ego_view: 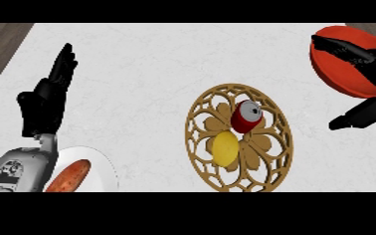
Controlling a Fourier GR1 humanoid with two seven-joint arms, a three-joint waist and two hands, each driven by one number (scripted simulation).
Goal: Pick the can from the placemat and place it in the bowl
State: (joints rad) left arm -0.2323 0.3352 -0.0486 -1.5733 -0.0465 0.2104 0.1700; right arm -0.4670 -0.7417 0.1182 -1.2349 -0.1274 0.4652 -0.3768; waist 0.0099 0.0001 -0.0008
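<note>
Left hand [44, 107] near counter [161, 59] edge.

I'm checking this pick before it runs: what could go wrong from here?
The lemon lies right beside the can on the placemat, so fingers closing on the can may knock it away. The right hand is over the bowl, far from the can, and could bump the bowl on leaving. The can stands upright and might tip over.

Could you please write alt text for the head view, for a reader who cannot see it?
A red can stands beside a lemon on a round wooden placemat. The right hand spreads over a red bowl; the open left hand rests near a plate.
</note>
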